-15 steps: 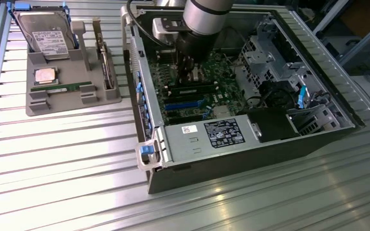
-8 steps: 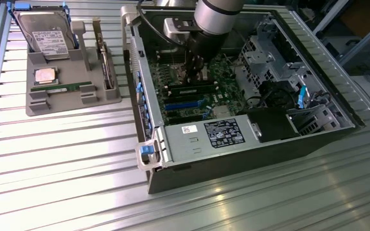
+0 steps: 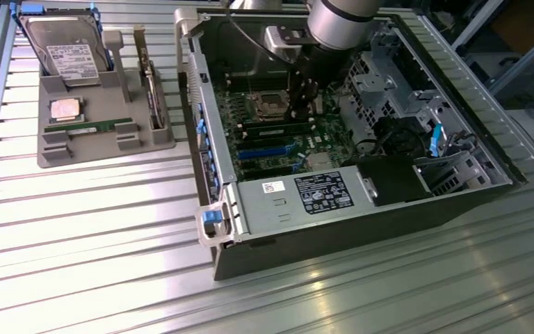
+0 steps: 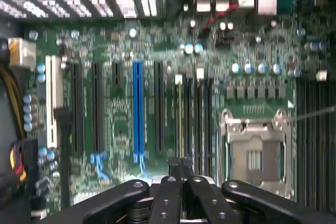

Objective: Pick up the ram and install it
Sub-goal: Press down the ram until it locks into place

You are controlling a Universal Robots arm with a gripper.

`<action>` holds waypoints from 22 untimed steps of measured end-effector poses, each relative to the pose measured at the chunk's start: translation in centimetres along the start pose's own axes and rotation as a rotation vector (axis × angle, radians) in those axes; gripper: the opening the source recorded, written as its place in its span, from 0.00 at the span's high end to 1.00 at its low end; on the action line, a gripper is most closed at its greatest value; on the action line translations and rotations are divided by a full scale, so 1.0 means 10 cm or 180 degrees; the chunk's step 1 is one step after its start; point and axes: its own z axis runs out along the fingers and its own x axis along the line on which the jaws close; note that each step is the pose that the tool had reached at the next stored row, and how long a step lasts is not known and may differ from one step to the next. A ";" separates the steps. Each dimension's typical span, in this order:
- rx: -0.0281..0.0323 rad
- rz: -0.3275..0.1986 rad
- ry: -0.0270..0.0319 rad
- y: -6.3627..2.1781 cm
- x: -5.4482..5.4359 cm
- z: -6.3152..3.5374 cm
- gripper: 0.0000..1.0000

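One ram, a thin green stick, lies flat in the grey holder at the exterior view's left. Another ram stands in a memory slot on the motherboard inside the open computer case. In the wrist view this ram appears edge-on as a thin pale strip between dark slots. My gripper hangs low inside the case beside the CPU socket. The gripper is shut with nothing between its fingers, its tips right over one end of the seated stick. Contact cannot be told.
The holder also carries a hard drive, a square silver CPU chip and an upright expansion card. The case walls, the power supply and the drive cage hem in the arm. Black, white and blue slots lie beside the memory slots.
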 end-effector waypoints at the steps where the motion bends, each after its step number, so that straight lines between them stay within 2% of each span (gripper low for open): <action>1: -0.0001 0.0000 0.0000 -0.038 0.00 -0.003 0.89; 3: -0.0003 0.0000 0.0000 -0.154 0.00 -0.010 0.89; 4: -0.0005 0.0000 0.0000 -0.287 0.00 -0.018 0.89; 5: -0.0006 0.0000 0.0000 -0.374 -0.01 -0.024 0.89; 11: -0.0009 0.0000 0.0001 -0.692 -0.01 -0.059 0.89; 14: -0.0009 0.0000 0.0000 -0.758 -0.01 -0.108 0.89; 17: -0.0009 0.0000 0.0000 -0.822 -0.01 -0.216 0.89; 22: -0.0009 0.0000 0.0001 -0.832 -0.01 -0.369 0.89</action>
